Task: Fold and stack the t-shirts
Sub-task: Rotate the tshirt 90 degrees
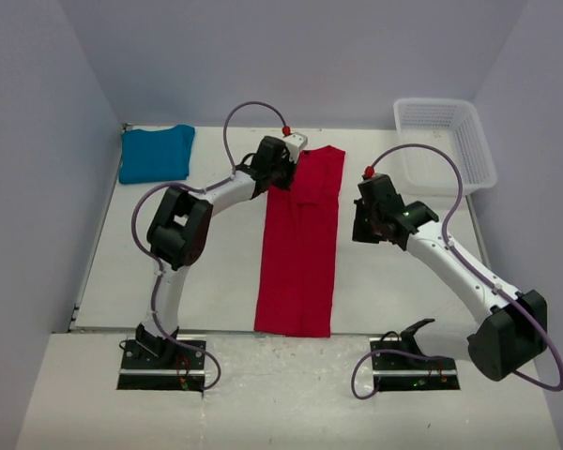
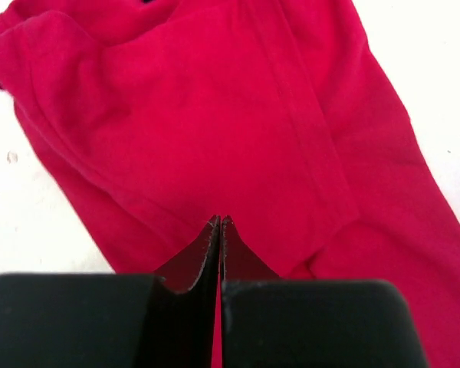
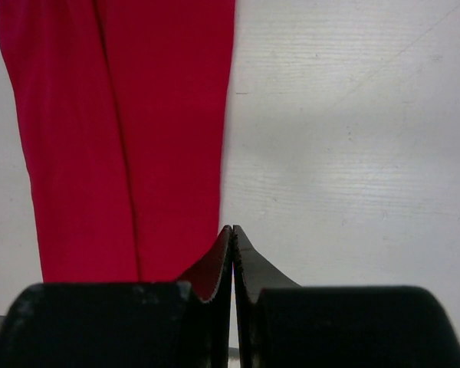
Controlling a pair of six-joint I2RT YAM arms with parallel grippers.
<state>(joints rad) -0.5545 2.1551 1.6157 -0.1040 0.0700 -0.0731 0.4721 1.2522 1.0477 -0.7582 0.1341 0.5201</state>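
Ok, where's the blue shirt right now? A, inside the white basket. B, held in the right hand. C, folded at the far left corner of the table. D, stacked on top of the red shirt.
C: the blue shirt lies folded at the far left corner of the table, apart from the red shirt and the basket.

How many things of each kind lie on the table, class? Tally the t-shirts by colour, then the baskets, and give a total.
Red t-shirt: 1
Teal-blue t-shirt: 1
White mesh basket: 1
Total: 3
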